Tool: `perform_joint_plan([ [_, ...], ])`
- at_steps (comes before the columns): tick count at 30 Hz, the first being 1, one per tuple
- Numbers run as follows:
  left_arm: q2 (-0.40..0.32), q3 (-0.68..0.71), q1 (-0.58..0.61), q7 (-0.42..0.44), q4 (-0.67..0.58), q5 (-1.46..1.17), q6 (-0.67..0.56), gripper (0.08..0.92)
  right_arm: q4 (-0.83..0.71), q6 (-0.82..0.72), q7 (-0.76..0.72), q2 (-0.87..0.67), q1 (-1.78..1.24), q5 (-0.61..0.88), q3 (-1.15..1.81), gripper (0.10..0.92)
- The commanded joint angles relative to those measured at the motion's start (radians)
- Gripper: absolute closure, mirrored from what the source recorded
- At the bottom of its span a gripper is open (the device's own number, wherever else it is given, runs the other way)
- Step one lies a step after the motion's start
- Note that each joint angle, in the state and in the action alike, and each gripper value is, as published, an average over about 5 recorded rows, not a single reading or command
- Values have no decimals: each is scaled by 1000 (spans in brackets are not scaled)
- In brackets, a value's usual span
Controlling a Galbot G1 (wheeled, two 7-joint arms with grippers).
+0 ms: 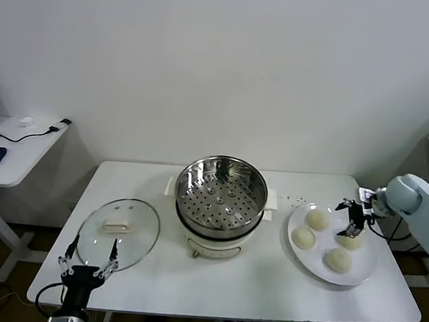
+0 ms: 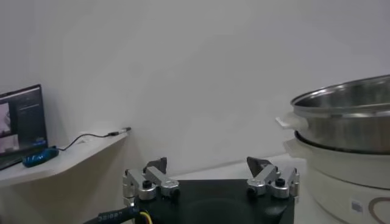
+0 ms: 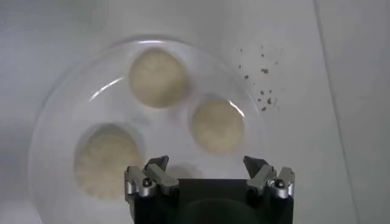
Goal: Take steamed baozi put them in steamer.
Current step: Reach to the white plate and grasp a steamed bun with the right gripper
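Now right hand [image 1: 352, 218] released, above baozi [image 1: 351, 240] on plate [image 1: 297, 249]; left hand [image 1: 88, 259] released near lid [image 1: 118, 233]

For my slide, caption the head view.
Right claw open above four baozi on a plate; steamer empty, left claw idle.

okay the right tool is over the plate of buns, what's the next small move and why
Probably lower the right tool onto the bun beneath it and close. It hangs open above the plate, all four buns lie there, and the steamer tray is bare. The left tool waits open by the glass lid.
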Motion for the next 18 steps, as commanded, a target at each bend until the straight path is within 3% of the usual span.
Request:
perform_joint_plan([
  [1, 4, -6, -7, -2, 9, 0, 3, 177, -291, 53, -83, 222, 191, -46, -213, 203],
  [18, 10, -16, -7, -4, 39, -2, -4, 177, -471, 104, -64, 381, 86, -145, -89, 203],
])
